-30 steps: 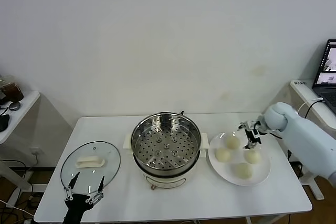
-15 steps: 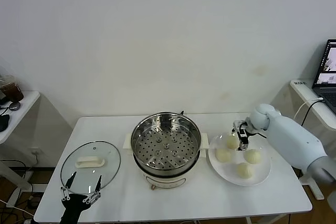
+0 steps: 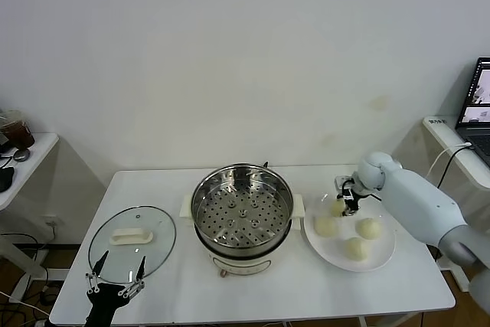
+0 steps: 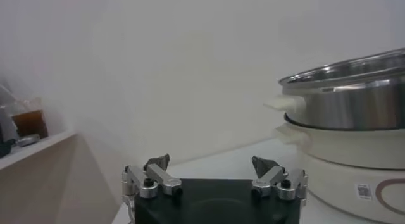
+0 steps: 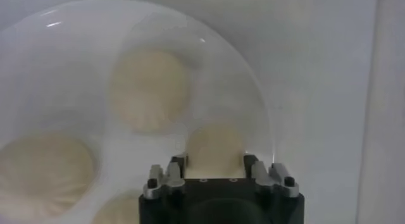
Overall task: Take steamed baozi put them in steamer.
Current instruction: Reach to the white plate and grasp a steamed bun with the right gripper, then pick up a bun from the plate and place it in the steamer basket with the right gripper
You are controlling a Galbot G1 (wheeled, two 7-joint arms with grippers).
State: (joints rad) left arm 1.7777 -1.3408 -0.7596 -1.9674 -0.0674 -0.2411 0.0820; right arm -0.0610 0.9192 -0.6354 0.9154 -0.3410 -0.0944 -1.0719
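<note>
Your right gripper has its fingers drawn in around one bun, the one on the plate nearest the wall; both fingers press its sides, and it sits on the plate. You have four buns in all: the gripped one plus three others just beside the gripper on the same white plate. One steamer stands near that gripper, toward your left arm, its holed tray bare. Your left gripper hangs spread wide, well apart, near one glass lid.
</note>
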